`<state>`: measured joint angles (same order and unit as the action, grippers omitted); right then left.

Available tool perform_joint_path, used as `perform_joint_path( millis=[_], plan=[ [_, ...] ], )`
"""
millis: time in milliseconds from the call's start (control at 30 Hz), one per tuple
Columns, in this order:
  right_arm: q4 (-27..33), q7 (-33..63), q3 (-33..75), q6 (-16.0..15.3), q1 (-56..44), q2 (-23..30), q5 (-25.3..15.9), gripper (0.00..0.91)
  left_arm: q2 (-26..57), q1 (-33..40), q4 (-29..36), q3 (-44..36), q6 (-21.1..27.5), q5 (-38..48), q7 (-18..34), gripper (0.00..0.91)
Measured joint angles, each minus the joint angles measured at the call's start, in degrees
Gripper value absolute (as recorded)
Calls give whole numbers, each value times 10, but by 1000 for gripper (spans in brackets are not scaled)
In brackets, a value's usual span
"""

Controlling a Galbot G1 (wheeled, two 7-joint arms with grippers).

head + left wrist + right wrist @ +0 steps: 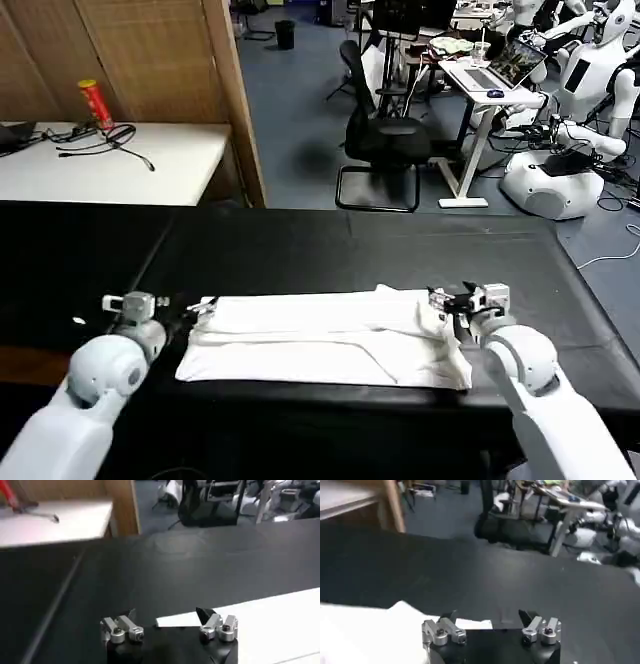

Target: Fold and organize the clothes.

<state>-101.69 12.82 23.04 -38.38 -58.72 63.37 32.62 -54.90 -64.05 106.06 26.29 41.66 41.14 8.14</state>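
The clothes are one white T-shirt (320,338) folded into a long band, lying flat across the near half of the black table (350,245). No lettering faces up. My left gripper (192,306) is at the band's left end, open, with a corner of the white cloth (175,622) lying between its spread fingers (168,616). At the right end is my right gripper (447,301), also open (488,617), and an edge of the shirt (370,630) reaches in between its fingertips. Neither gripper holds anything.
A white side table (180,160) at the back left carries a red can (95,103) and cables. A wooden partition (235,90) stands behind it. An office chair (385,140), a desk with a laptop (500,70) and other robots (560,170) stand beyond the table.
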Motion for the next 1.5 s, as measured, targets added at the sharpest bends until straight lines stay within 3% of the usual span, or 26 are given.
perform_joint_path(
  millis=[100,167,200,233,267,300,333,367,400,467,900,933,967,1000,1200,1500],
  plan=[
    [11,-3,2,9,-3,11,-5,741,-8,4,-18,0,-6,13,-1,868],
    [18,-5,3,16,-3,18,-7,692,-12,4,-27,1,-9,20,-2,712],
    [22,-6,3,18,-3,21,-8,653,-15,4,-31,2,-10,22,-3,585],
    [25,-7,3,20,-2,24,-10,556,-16,4,-32,2,-11,23,-4,546],
    [29,-8,3,22,0,27,-12,497,-18,3,-34,3,-12,23,-5,419],
    [32,-9,3,23,2,30,-14,439,-20,3,-36,3,-13,23,-6,351],
    [36,-9,3,24,3,34,-17,312,-21,3,-37,4,-13,23,-6,215],
    [38,-10,3,25,4,38,-19,254,-22,3,-40,4,-14,22,-7,166],
    [40,-11,4,26,4,41,-22,166,-24,4,-42,5,-16,21,-7,59],
    [41,-13,4,27,2,48,-28,68,-26,4,-48,5,-19,18,-8,0],
    [65,8,19,85,6,96,-108,29,-47,29,-82,-16,-57,-58,-30,0],
    [67,3,19,85,8,98,-111,88,-49,36,-87,-21,-60,-64,-32,0],
    [68,-7,20,85,10,100,-112,195,-52,44,-94,-27,-62,-70,-33,146],
    [68,-16,20,83,10,100,-112,878,-54,53,-101,-32,-64,-76,-36,878],
    [53,-68,26,75,-1,86,-108,878,-54,91,-124,-53,-65,-91,-42,878],
    [-19,-71,46,65,-30,33,-67,878,-16,82,-102,-42,-87,-114,-58,878]
  ],
)
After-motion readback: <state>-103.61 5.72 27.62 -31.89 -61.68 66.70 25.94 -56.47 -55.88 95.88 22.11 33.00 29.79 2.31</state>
